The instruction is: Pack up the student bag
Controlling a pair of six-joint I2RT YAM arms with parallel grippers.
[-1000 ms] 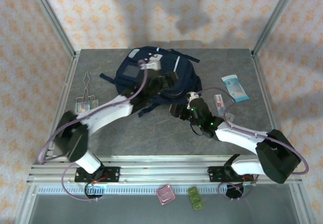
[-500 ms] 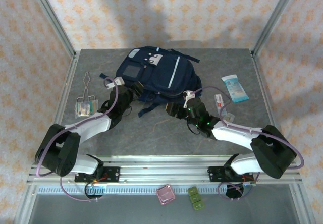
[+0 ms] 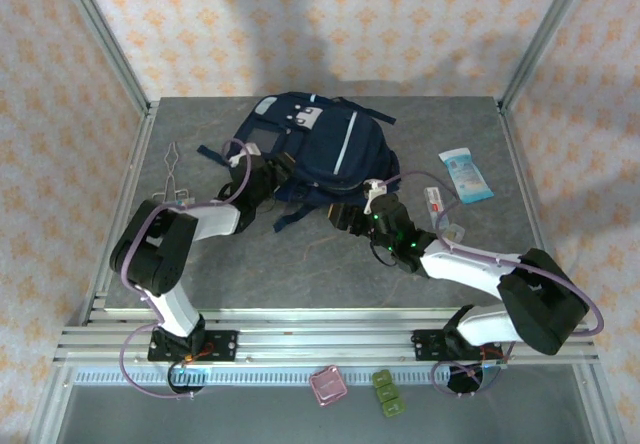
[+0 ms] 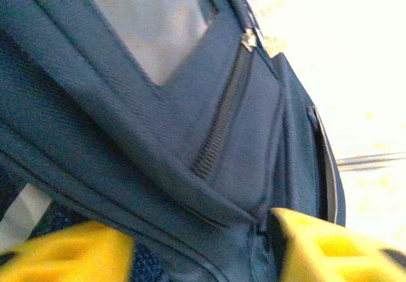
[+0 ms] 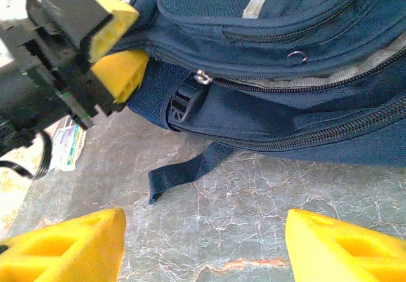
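The student bag [image 3: 318, 147], navy with grey stripes and a grey square panel, lies at the back middle of the table. My left gripper [image 3: 264, 177] is at its near-left edge, open, with bag fabric [image 4: 190, 104] between its yellow fingers [image 4: 70, 253]. The right wrist view shows that gripper [image 5: 117, 44] against the bag's side [image 5: 285, 15]. My right gripper [image 3: 343, 214] hovers open over bare table just in front of the bag. A loose dark strap [image 5: 190, 167], a buckle [image 5: 184, 98] and a zipper pull [image 5: 203, 77] lie ahead of its gap [image 5: 203, 244].
A blue-and-white tissue packet [image 3: 465, 174], a small red-and-white item [image 3: 433, 201] and a clear item [image 3: 455, 232] lie to the right. Metal tongs [image 3: 172, 159] and a flat packet [image 3: 170, 207] lie at the left. Pink [image 3: 328, 384] and green [image 3: 387, 392] pieces sit below the rail.
My left gripper came down from over the top of the bag to its near-left edge, and that arm folded low. The right arm has barely shifted.
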